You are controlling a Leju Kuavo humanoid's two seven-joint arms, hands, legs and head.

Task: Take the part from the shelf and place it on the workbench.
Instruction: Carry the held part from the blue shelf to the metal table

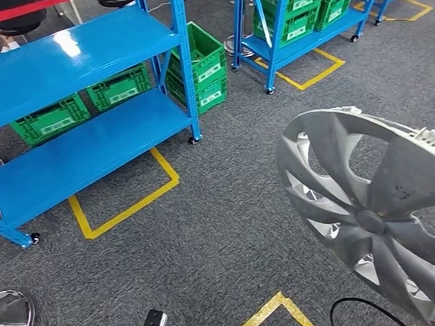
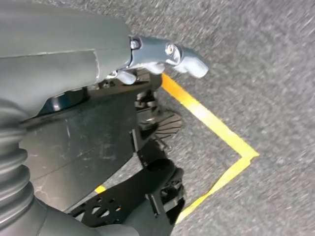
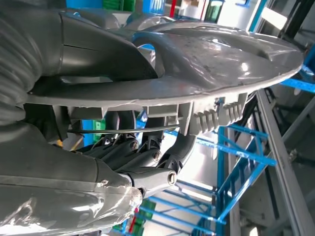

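Hubcap [image 1: 372,213] held up at near right over grey carpet [image 1: 234,206], off the blue shelf [image 1: 77,53] at far left. Right hand [image 3: 122,162] grips its rim, thumb on top, fingers [image 3: 148,160] curled underneath. Left hand [image 2: 163,56] hangs empty by the floor, fingers look loosely apart. Risk: edge-only grip, wide cover could tilt and slip out while walking, or clip a shelf post; workbench not in sight

Silver-grey wheel cover [image 1: 372,213] with swept spokes and dark scuff marks, gripped by the grey right hand [image 3: 111,167] with darker fingers [image 3: 148,157]. Beyond the hand: blue shelf [image 1: 80,104] holding green crates [image 1: 199,65] with white labels. Dark grey speckled carpet [image 1: 234,206] crossed by yellow tape lines [image 1: 124,208]. Left hand [image 2: 163,56] grey, over yellow tape.
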